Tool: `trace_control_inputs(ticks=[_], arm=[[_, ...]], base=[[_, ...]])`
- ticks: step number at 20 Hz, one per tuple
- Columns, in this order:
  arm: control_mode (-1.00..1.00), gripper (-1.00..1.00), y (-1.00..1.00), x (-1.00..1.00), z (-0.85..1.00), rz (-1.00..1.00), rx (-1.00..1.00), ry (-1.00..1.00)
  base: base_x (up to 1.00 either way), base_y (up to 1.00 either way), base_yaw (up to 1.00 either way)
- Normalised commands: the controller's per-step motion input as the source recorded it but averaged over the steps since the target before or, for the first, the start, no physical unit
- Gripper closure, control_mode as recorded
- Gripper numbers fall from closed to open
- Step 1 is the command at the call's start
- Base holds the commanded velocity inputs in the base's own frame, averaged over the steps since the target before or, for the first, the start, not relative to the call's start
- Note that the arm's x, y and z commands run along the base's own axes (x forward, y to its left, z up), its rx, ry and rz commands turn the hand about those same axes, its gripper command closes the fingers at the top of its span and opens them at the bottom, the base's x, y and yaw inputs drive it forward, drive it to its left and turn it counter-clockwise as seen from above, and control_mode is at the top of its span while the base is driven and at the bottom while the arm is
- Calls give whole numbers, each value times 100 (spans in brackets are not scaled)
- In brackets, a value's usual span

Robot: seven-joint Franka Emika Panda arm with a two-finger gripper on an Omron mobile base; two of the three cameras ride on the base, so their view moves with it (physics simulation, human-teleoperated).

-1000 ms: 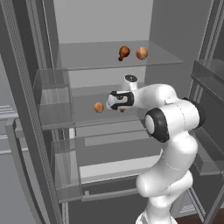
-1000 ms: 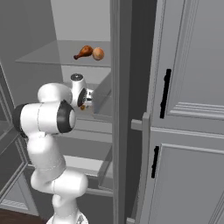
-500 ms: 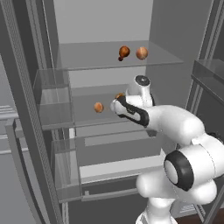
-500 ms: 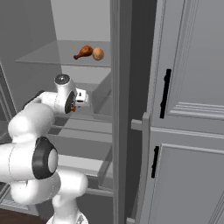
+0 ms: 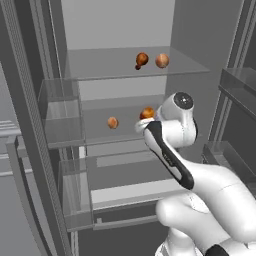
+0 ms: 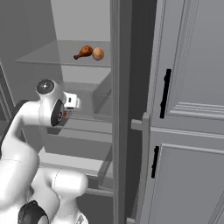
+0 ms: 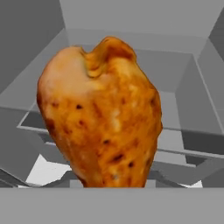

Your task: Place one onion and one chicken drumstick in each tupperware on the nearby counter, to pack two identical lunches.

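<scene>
My gripper (image 5: pixel 145 119) is shut on a glossy orange-brown chicken drumstick (image 7: pixel 103 131), whose bulbous end rises close in front of the hand camera and hides the fingertips. In the left base view this drumstick (image 5: pixel 147 113) hangs just above the middle fridge shelf. A second drumstick (image 5: pixel 141 60) and an onion (image 5: pixel 162 61) lie side by side on the upper glass shelf, the same drumstick (image 6: pixel 84 52) and onion (image 6: pixel 98 54) showing from the right. Another onion (image 5: pixel 113 122) rests on the middle shelf, left of the hand. The tupperware and the counter are out of view.
The open fridge has glass shelves (image 5: pixel 100 70) and clear door bins (image 5: pixel 60 117) on the left. A pulled-out drawer (image 5: pixel 130 187) sits below the hand. Grey cabinet doors with black handles (image 6: pixel 164 94) stand to the right of the fridge edge.
The arm has swung its elbow down and to the right, and the hand has drawn slightly right from the middle shelf with the drumstick still gripped. Onions and the other drumstick stay put.
</scene>
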Motion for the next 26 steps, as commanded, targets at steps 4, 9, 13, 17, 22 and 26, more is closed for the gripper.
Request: trace_control_inputs(ticks=[4,9,13,17,22,26], arm=[[100,100,-14,-50,0,-2,0,-2],[100,100,0,0,0,0,0,0],[100,100,0,0,0,0,0,0],[100,100,0,0,0,0,0,0],[100,100,0,0,0,0,0,0],[100,100,0,0,0,0,0,0]], base=[[-50,-8,0],[-100,3,2],[-100,16,8],[-82,41,30],[-16,76,57],[27,87,51]])
